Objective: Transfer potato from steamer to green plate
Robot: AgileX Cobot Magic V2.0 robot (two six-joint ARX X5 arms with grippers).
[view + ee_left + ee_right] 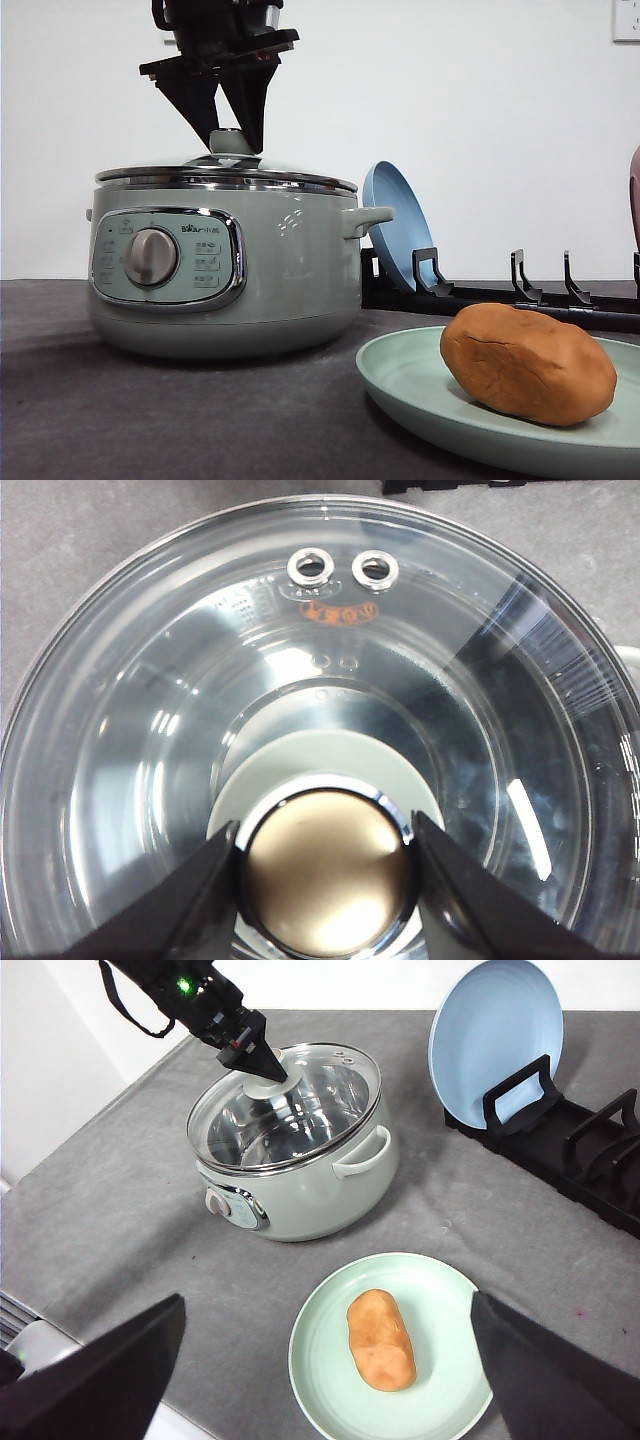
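Bright, even lighting. Streaky glare across the glass lid [500, 680], hot spot on its knob [325, 880]. Soft shadow beneath the steamer [225, 270]. Near plate rim [400, 385] slightly soft-focused.

White wall [480, 100], grey tabletop [150, 420]

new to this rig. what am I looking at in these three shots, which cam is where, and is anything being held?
It is a two-arm robot at a grey table. One picture looks forward from the robot; the other two come from cameras on each wrist.

The left gripper has its fingers either side of the lid knob of the steamer, lid on.

The right gripper is open and empty, high above the green plate, where the potato already lies. A blue plate stands in a black rack.
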